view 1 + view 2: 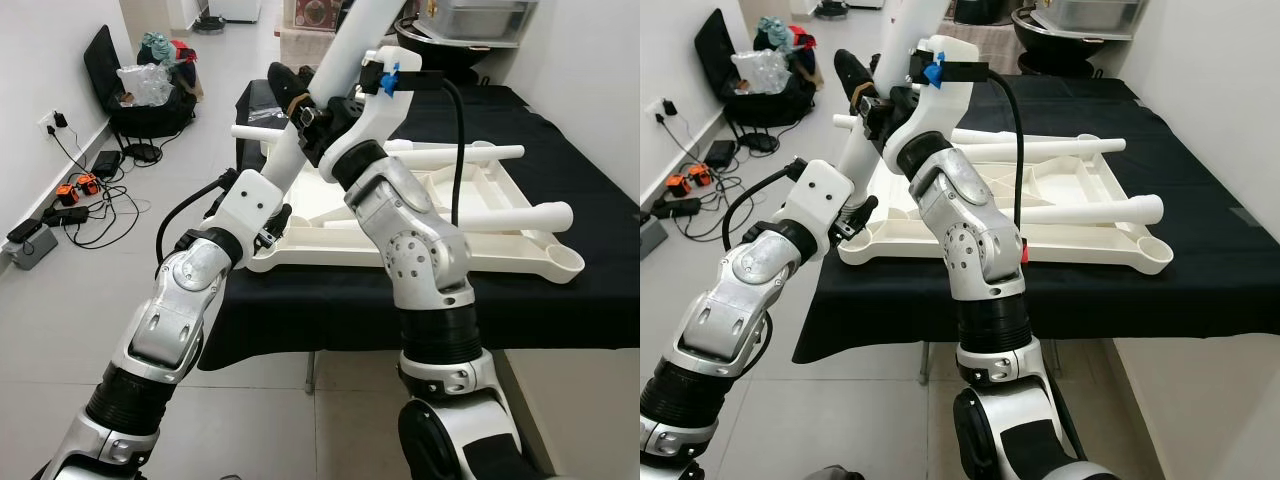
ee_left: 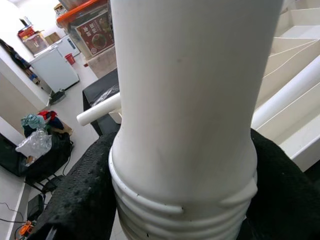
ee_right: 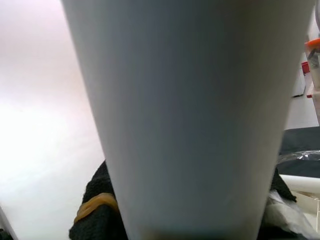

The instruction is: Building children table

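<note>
An upturned white plastic children's table lies on a black-covered worktop. Three white legs rest across its underside. Another white leg rises steeply above the table's near left part. My left gripper is shut on this leg near its threaded end, with black fingers on either side. Just above it, my right gripper is also shut on the leg; the right wrist view has the leg up close between the fingers.
On the floor to the left are a black bag with clear plastic wrapping and cloths, cables and a power strip by the wall. Dark items lie at the worktop's far end, with clear plastic storage boxes behind. A wall borders the right side.
</note>
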Controlling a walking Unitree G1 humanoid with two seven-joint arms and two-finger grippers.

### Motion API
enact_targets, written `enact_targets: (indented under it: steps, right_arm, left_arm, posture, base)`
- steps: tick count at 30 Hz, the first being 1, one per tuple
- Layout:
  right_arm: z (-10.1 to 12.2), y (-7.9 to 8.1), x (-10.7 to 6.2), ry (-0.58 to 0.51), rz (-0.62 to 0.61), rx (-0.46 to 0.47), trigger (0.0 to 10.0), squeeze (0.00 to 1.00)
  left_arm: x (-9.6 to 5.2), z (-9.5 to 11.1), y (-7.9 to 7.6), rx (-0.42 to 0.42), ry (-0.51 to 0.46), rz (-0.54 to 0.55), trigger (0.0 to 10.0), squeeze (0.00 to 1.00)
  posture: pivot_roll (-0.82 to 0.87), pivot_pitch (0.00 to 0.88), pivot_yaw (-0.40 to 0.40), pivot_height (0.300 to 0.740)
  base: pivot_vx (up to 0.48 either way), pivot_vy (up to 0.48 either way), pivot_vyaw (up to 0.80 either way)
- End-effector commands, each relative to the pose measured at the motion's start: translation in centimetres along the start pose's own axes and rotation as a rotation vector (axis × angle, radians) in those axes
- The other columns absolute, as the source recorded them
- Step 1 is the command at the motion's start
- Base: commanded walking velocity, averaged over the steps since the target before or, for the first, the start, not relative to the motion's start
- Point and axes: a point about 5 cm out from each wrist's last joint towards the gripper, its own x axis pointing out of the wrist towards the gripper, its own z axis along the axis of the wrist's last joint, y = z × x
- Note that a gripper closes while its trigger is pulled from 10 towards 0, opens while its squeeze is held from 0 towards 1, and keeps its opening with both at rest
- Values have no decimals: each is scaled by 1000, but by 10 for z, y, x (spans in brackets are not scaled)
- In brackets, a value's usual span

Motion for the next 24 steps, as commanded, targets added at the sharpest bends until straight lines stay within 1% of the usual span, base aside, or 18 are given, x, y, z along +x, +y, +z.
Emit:
enact_targets:
  steps: [1,9,10,12,14,15,16,17,18,21,22,24]
  right_arm:
    - [-6,13,1,5,44,32,0,0]
    - [-5,11,2,-4,25,32,0,0]
    - [-5,11,2,-6,24,32,0,0]
    - [-5,10,3,-7,21,31,0,0]
    - [-3,5,4,-15,7,29,0,0]
    - [-3,5,4,-15,7,29,0,0]
    - [-1,2,4,-19,-2,23,0,0]
    - [1,-4,4,-28,-24,6,0,0]
    - [1,-4,4,-28,-24,6,0,0]
    - [5,-13,3,-35,-63,-16,0,0]
    - [6,-17,3,-38,-78,-24,0,0]
    - [7,-24,1,-42,-108,-37,0,0]
  left_arm:
    - [0,5,-8,5,-26,-33,10000,0]
    - [-1,4,-11,11,-23,-46,10000,0]
    - [-2,1,-11,-3,-6,-56,10000,1000]
    - [-3,-1,-11,-14,0,-57,10000,1000]
    - [-5,-3,-6,-14,7,-40,10000,1000]
    - [-5,-3,-6,-14,7,-40,10000,1000]
    - [-6,-3,-2,-3,4,-20,10000,1000]
    - [-8,-4,7,23,9,29,10000,1000]
    - [-8,-4,7,23,9,29,10000,1000]
    - [-10,-7,21,68,24,123,10000,1000]
    - [-12,-8,26,80,29,150,10000,16]
    - [-15,-10,34,94,32,201,10000,0]
  posture:
    - [-21,19,-35,740]
    - [-22,18,-33,740]
    - [-22,18,-33,740]
    - [-18,15,-33,740]
    - [-19,15,-33,740]
    - [-19,15,-33,740]
    - [-19,14,-33,740]
    - [-18,13,-34,740]
    - [-18,13,-34,740]
    - [-15,13,-35,740]
    - [-15,13,-35,740]
    - [-13,12,-37,740]
  base:
    - [0,0,0]
    - [0,0,0]
    - [0,0,0]
    - [0,0,0]
    - [0,0,0]
    - [0,0,0]
    - [0,0,0]
    - [0,0,0]
    - [0,0,0]
    - [0,0,0]
    - [0,0,0]
    - [0,0,0]
